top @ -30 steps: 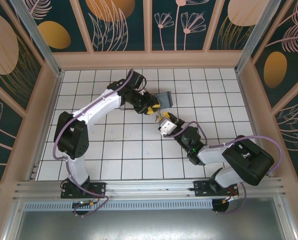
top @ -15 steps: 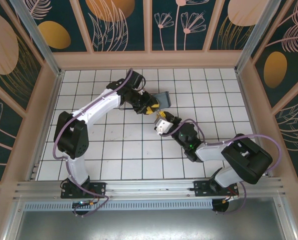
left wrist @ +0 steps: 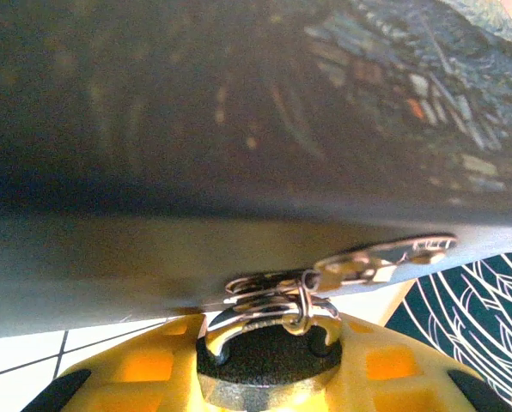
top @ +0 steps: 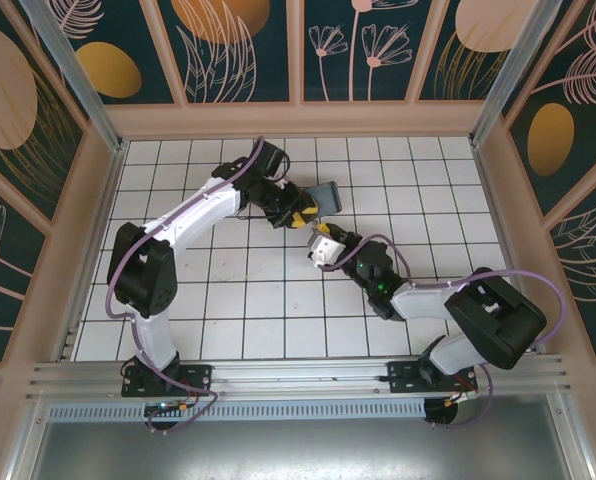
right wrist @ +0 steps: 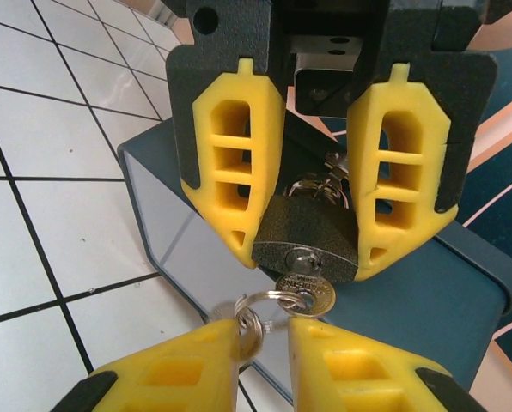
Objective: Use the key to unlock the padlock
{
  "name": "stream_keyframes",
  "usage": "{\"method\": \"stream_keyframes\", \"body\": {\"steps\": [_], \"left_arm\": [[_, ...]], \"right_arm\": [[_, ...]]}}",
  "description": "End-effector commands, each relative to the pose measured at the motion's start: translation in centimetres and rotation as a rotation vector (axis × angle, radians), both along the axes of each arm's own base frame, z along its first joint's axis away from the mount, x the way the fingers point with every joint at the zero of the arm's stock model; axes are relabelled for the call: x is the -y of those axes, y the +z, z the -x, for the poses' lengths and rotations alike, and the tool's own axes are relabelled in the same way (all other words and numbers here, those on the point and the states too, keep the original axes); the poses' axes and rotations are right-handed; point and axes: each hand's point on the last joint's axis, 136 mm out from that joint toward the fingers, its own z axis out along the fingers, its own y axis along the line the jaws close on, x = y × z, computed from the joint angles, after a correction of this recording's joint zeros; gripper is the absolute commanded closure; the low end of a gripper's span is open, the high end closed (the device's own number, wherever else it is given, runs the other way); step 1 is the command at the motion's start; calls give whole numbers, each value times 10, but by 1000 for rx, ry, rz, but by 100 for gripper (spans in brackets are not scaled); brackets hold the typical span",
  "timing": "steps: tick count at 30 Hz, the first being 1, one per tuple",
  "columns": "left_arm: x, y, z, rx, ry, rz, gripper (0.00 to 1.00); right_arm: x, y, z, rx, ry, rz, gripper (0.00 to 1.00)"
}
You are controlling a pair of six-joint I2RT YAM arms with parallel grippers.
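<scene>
1. Top external view: two arms meet over the white-tiled tabletop (top: 228, 290) beside one grey-blue box (top: 326, 196). The left pincer (top: 300, 216) sits at the box's near-left corner. The right pincer (top: 318, 238) is just in front of it, almost tip to tip. The lock between them is too small to make out here.

2. Left wrist view: the box (left wrist: 239, 112) is a dark blur across the upper frame. Below it, one padlock (left wrist: 269, 365) sits in the left pincer (left wrist: 269, 382), a yellow finger on either side of its dark body. Its one silvery shackle (left wrist: 273, 319) passes through a metal hasp (left wrist: 385, 257) that sticks out from the box.

3. Right wrist view: the left pincer (right wrist: 306, 251) has its two yellow fingers (right wrist: 234, 163) clamped on the sides of the padlock (right wrist: 306, 236), which hangs against the box (right wrist: 170, 215) with its keyhole facing the camera. One key (right wrist: 306, 294) is seated in that keyhole, with one key ring (right wrist: 252, 322) attached. The right pincer (right wrist: 265, 336) is nearly closed, with its two fingers (right wrist: 166, 373) just below the key. The ring lies in the narrow gap between them, and I cannot tell whether they actually pinch it.
</scene>
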Motion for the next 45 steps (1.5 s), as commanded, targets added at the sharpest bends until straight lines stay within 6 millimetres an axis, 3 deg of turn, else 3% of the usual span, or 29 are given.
{"method": "stream_keyframes", "body": {"steps": [1, 7, 12, 21, 34, 45], "left_arm": [[3, 21, 0, 34, -3, 65, 100], [4, 21, 0, 32, -3, 74, 100], [3, 19, 1, 27, 8, 73, 100], [4, 22, -2, 31, 16, 78, 100], [5, 28, -3, 34, 18, 95, 100], [5, 29, -1, 33, 18, 102, 100]], "right_arm": [[-8, 23, -6, 38, 18, -56, 78], [-7, 21, -9, 37, 14, -47, 80], [-3, 33, -6, 63, 11, -73, 79], [5, 35, -4, 80, -15, -73, 73], [-8, 17, -9, 67, 13, -3, 71], [-16, 22, -14, 108, 14, 13, 74]]}}
